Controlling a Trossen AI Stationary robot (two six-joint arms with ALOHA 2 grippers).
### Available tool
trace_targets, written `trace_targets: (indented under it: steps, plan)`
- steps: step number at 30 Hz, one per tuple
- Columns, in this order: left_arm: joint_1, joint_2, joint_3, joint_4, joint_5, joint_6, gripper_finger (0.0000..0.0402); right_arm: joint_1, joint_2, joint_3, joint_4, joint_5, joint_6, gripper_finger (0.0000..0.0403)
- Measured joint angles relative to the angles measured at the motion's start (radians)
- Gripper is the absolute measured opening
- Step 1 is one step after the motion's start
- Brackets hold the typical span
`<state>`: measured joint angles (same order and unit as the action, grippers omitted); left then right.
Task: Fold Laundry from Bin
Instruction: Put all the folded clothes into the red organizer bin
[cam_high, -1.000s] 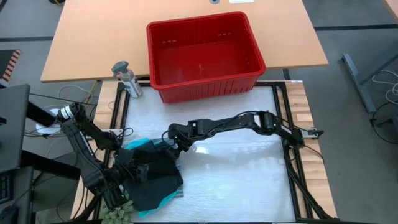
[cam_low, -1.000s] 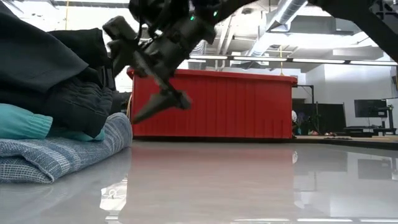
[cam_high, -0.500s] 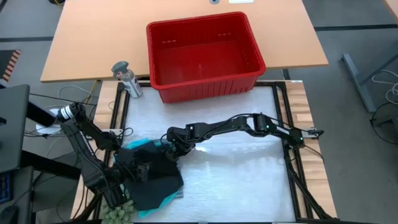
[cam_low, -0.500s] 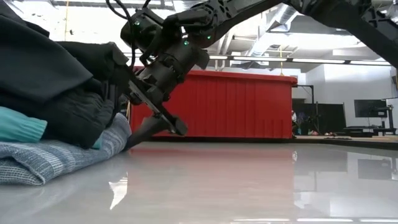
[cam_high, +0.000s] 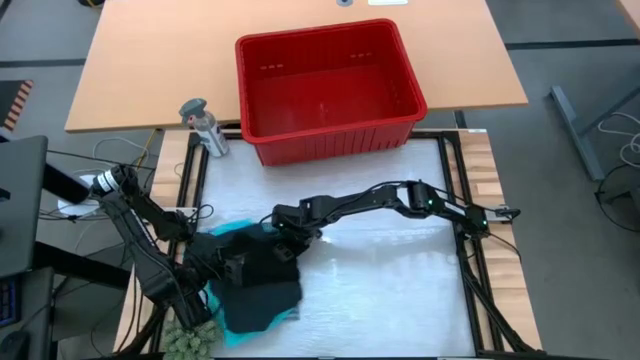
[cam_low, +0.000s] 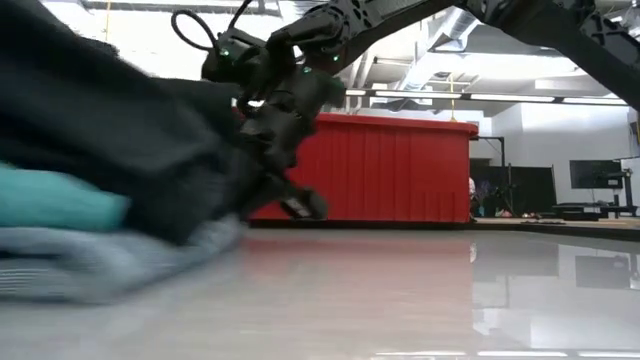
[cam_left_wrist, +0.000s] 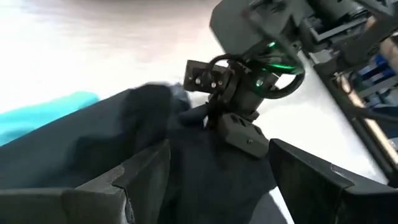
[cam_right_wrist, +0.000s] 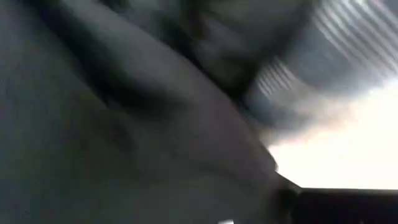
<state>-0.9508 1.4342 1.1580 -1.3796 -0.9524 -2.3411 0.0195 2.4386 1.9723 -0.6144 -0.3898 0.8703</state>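
Laundry: lying stacked at table's 7 o'clock; low view alone showing the striped layer lowest.
Bin: sitting at 12, long axis 9-to-3.
Right gripper: pressing into black cloth, fingers' spread unclear.
Left gripper: fingers spread wide over the pile.

Even overhead light — ceiling strips glare off the glossy table. The laundry smears with motion blur; the right wrist view is wholly unfocused.

Two black jointed arms with looping cables and green indicator lights.
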Motion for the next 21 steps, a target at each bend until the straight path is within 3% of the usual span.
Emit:
trace_targets:
  steps: [6,11,21]
  plan:
    - [0.013,0.0,0.0,0.006,-0.058,-0.009,0.0261,-0.024,-0.025,0.001,-0.26,0.101,-0.119,0.0033]
    - [0.05,0.0,0.0,0.026,0.027,-0.03,0.0261,-0.06,-0.077,-0.004,-0.417,0.185,-0.211,0.0033]
    - [0.151,-0.016,-0.002,0.233,-0.008,0.028,0.0261,-0.194,-0.187,-0.027,-0.663,0.377,-0.345,0.0033]
